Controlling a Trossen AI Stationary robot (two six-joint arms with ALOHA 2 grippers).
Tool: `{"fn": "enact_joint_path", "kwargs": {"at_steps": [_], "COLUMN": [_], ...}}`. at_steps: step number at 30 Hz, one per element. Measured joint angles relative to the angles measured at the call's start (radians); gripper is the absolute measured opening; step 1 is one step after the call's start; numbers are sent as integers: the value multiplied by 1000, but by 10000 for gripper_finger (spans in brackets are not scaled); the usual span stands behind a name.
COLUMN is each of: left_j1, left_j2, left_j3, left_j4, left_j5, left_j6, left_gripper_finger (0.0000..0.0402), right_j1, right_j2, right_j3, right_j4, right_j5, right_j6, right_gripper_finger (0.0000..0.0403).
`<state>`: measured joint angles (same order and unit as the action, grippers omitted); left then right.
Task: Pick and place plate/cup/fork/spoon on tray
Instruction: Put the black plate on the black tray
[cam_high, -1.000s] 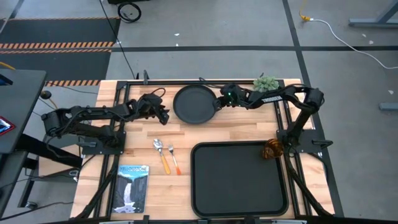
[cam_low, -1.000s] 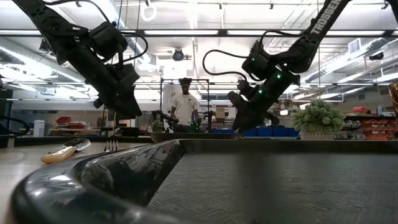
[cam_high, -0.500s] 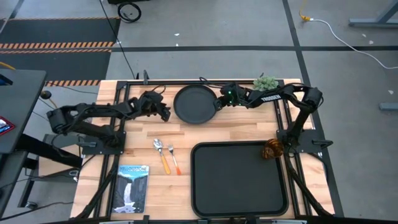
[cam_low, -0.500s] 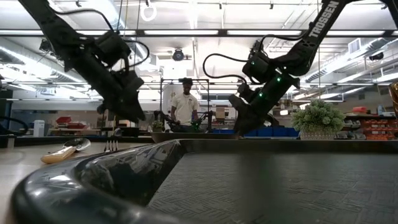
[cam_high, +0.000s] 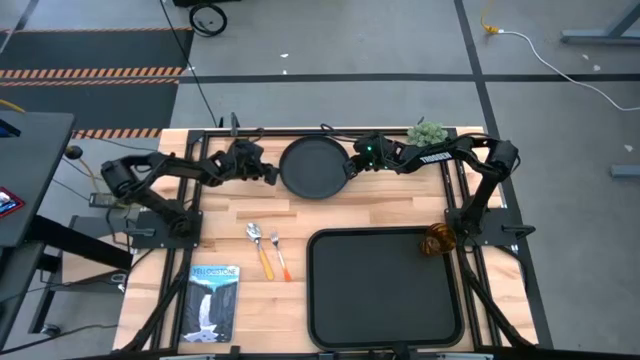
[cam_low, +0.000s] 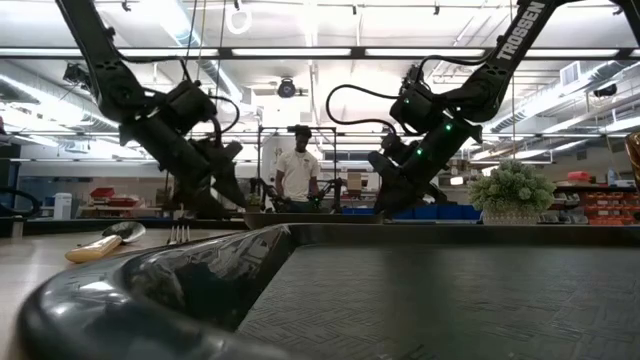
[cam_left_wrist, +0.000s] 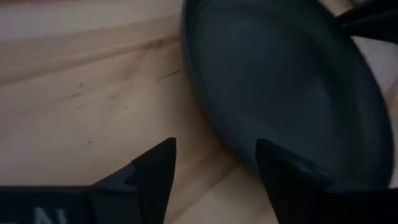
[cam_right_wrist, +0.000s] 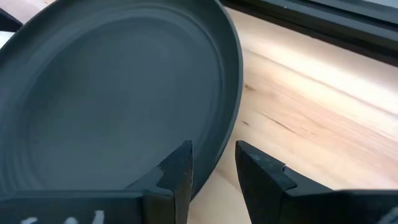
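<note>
Two dark arms stretched over the far half of the table, reaching toward each other from opposite sides. Left arm extended from its base at the left edge, wrist angled rightward and low, with the left gripper (cam_high: 268, 173) just left of centre; fingers (cam_left_wrist: 155, 171) parted with a clear gap, pointing right and slightly downward. Right arm folded up from its base on the right, elbow high at the far right, forearm running leftward. Right gripper (cam_high: 350, 166) just right of centre, tilted down and leftward, green light glowing on the wrist; fingers (cam_right_wrist: 177, 171) set narrowly apart.
</note>
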<state>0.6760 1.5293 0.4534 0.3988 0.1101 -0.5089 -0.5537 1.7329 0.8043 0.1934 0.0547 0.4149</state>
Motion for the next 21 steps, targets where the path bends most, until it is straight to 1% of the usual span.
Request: {"fn": "enact_joint_path", "kwargs": {"at_steps": [4, 8, 16, 21], "left_j1": [-13, -35, -51, -48], "left_j2": [51, 77, 77, 76], "left_j3": [6, 50, 142, 147], "left_j4": [40, 32, -169, -193], "left_j5": [-6, -32, -88, -102], "left_j6": [-5, 3, 71, 85], "left_gripper_finger": [228, 216, 190, 174], "right_j1": [4, 15, 31, 30], "right_j2": [0, 0, 0, -21], "right_j3": [0, 10, 34, 34], "right_j4": [4, -4, -30, -41], "right_j5": [-3, -4, -25, -24], "right_j6": [-8, -25, -42, -51], "right_gripper_finger": [128, 128, 128, 128]}}
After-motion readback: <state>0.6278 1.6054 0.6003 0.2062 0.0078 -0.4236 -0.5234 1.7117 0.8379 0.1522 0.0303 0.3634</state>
